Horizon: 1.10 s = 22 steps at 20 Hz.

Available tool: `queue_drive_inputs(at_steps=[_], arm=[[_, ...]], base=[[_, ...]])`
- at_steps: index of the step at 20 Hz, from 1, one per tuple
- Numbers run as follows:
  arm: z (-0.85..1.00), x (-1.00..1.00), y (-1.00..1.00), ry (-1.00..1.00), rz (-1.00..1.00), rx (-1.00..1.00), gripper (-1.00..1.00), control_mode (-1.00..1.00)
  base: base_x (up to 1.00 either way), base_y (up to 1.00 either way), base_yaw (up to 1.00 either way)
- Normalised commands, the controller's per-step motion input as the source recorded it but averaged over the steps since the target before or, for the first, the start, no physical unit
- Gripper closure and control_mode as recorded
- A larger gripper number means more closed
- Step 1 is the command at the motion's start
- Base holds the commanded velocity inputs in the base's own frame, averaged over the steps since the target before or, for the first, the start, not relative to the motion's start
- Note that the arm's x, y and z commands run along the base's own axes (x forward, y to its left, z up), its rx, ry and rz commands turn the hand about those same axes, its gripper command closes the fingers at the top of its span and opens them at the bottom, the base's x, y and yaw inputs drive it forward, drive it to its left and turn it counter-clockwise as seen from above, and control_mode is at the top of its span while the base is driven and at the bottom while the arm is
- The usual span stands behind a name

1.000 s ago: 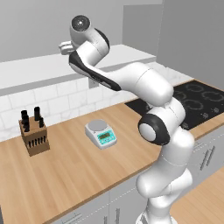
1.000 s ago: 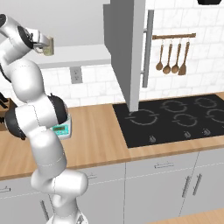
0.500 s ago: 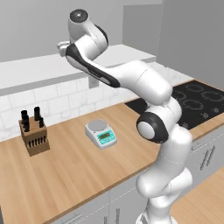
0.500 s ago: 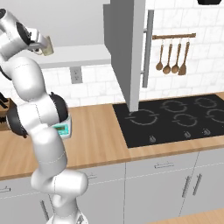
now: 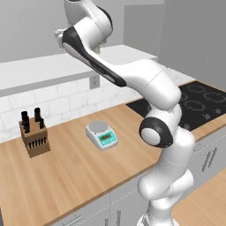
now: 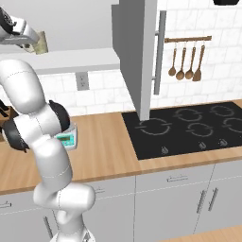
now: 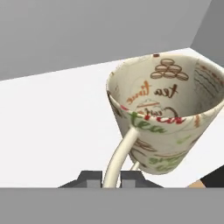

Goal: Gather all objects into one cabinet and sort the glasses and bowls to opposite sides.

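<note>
Up high, jaws pinching printed mug (image 7: 164, 116) handle over white shelf (image 7: 52, 131).

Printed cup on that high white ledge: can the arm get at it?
Yes, it seems so: the tool is shut around the printed cup by its curved handle, with nothing between them on the white ledge.

The white arm rises from its base, bends at a dark elbow joint, then reaches up and back to the robot's left, with the wrist held high. The gripper (image 7: 112, 180) is closed, its two dark fingertips (image 7: 92, 179) pinched on the thin handle of a cup (image 7: 164, 109) (cream, printed with tea lettering).
</note>
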Motion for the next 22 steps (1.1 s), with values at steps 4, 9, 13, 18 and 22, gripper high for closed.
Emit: queue_drive_inputs(at_steps=[4,9,13,18,22], arm=[[-0.34,-1.00,-0.05,0.00,-0.11,0.00,1.00,-1.00],[-0.36,-1.00,-0.10,0.00,-0.10,0.02,1.00,-1.00],[-0.09,-1.00,-0.21,0.00,-0.07,0.09,1.00,-1.00],[-0.19,-1.00,-0.34,0.00,-0.06,0.10,1.00,-1.00],[-0.49,-1.00,-0.46,0.00,-0.04,0.04,1.00,-1.00]], base=[[0.00,0.00,0.00],[0.00,0.00,0.00],[0.00,0.00,0.00],[0.00,0.00,0.00],[0.00,0.00,0.00]])
